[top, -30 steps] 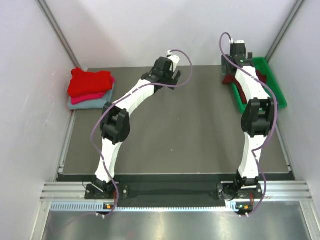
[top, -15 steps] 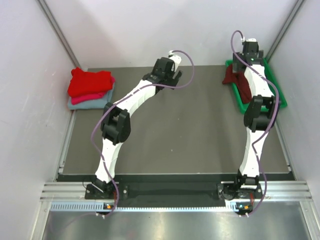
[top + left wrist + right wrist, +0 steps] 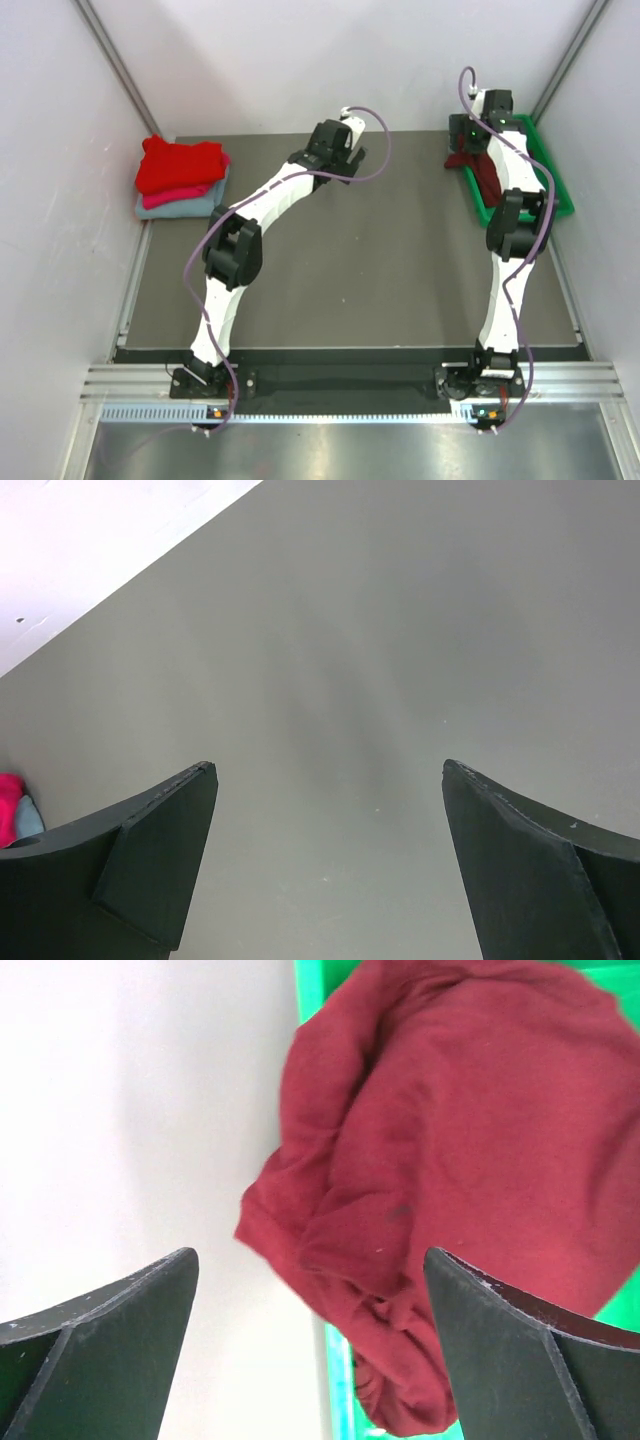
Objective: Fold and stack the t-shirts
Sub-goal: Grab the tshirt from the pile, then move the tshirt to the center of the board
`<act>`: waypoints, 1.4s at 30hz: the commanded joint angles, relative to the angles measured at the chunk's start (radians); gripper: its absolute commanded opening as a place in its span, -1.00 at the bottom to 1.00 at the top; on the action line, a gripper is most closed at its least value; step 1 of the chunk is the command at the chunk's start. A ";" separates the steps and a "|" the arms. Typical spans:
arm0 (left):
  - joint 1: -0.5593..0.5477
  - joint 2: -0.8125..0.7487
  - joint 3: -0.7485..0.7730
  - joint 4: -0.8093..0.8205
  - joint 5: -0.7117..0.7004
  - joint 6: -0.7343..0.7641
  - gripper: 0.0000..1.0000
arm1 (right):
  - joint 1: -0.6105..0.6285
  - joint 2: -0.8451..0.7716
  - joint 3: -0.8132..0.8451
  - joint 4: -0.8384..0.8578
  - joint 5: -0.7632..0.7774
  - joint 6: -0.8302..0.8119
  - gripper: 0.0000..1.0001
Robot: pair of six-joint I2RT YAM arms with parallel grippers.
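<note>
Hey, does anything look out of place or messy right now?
The maroon t-shirt lies crumpled in the green tray, one edge spilling over its rim; the other t-shirts sit stacked far left.

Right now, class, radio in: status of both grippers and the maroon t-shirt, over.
Left gripper open, empty, over tabletop. Right gripper open above maroon t-shirt, not gripping. Shirt crumpled, spilling over edge of green tray. Nothing blocking it.
</note>
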 commanded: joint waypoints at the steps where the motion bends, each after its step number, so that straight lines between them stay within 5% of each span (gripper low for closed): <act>1: -0.003 -0.045 -0.004 0.037 -0.009 0.011 0.98 | -0.004 -0.019 0.028 -0.010 -0.061 0.022 0.89; 9: -0.005 -0.045 -0.002 0.037 -0.012 0.020 0.97 | -0.011 -0.008 0.011 -0.002 -0.030 0.015 0.56; 17: 0.000 -0.054 -0.018 0.033 -0.053 0.034 0.90 | -0.012 -0.015 0.023 0.013 -0.003 -0.001 -1.00; 24: 0.098 -0.089 -0.021 0.027 -0.084 0.023 0.90 | -0.012 -0.190 -0.006 0.065 0.028 -0.038 -1.00; 31: 0.211 -0.135 0.023 -0.140 0.028 -0.034 0.98 | 0.040 -0.378 -0.009 0.101 -0.134 -0.046 -1.00; 42: 0.353 -0.285 -0.044 -0.192 0.148 -0.195 0.97 | 0.324 -0.596 -0.021 0.062 -0.337 0.024 -1.00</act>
